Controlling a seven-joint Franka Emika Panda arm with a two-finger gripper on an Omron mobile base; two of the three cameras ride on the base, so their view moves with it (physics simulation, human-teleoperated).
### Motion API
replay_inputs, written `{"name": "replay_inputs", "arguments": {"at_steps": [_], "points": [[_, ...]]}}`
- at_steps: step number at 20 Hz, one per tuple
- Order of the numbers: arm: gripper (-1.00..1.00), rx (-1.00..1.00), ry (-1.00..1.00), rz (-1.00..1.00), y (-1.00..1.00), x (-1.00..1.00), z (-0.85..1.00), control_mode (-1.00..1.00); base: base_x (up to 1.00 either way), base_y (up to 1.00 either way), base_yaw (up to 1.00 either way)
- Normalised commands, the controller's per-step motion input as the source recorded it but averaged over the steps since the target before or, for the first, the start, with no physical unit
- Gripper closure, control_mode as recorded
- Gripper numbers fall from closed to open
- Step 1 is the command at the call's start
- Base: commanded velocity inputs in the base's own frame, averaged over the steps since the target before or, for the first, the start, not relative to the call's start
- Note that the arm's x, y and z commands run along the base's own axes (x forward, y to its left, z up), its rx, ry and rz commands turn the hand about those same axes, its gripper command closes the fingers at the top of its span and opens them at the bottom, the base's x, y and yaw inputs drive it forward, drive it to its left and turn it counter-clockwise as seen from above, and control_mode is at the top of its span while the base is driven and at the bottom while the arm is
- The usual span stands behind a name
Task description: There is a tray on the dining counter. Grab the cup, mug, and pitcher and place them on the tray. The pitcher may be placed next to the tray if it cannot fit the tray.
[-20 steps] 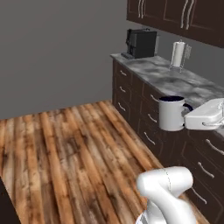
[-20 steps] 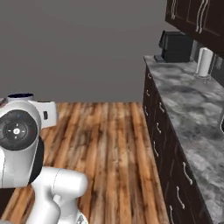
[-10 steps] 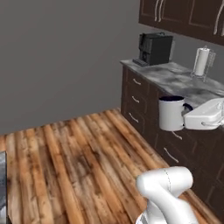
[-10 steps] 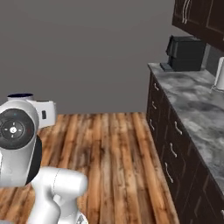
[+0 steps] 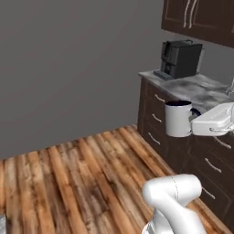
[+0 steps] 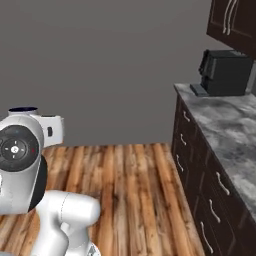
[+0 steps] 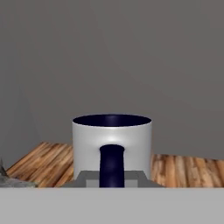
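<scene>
The mug (image 5: 177,119) is white with a dark navy inside and hangs upright in the air beside the cabinet front. My gripper (image 5: 195,120) reaches in from the right and is shut on its dark handle. In the hand view the mug (image 7: 112,142) sits dead centre with its handle facing me, and my gripper (image 7: 111,177) is clamped around that handle. In the right base view the mug's dark rim (image 6: 23,109) peeks over my white arm. The tray, cup and pitcher are out of view; only a corner of the dining counter shows at the left edge.
A marbled worktop (image 5: 196,87) on dark drawer cabinets (image 6: 200,175) runs along the right, with a black coffee machine (image 5: 179,58) at its far end. Dark wall cupboards (image 5: 201,18) hang above. Wooden floor (image 5: 77,183) stretches left to a grey wall.
The whole picture has shifted, so the base has moved: the worktop and coffee machine now sit further right and look larger. The mug stays in my grip, unchanged relative to the hand.
</scene>
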Motion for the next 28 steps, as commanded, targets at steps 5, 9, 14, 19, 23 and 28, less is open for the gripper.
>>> {"name": "replay_inputs", "arguments": {"at_steps": [5,9,14,19,23,28], "points": [[1.0,0.0,0.0,0.0,0.0,0.0,0.0,1.0,1.0,0.27,0.12],[1.0,0.0,0.0,0.0,0.0,0.0,0.0,1.0,1.0,-0.1,0.64],[1.0,0.0,0.0,0.0,0.0,0.0,0.0,1.0,0.46,-0.02,0.97],[1.0,0.0,0.0,0.0,0.0,0.0,0.0,1.0,0.2,0.0,1.0],[1.0,0.0,0.0,0.0,0.0,0.0,0.0,1.0,0.2,0.0,1.0],[1.0,0.0,0.0,0.0,0.0,0.0,0.0,1.0,0.2,0.0,1.0]]}}
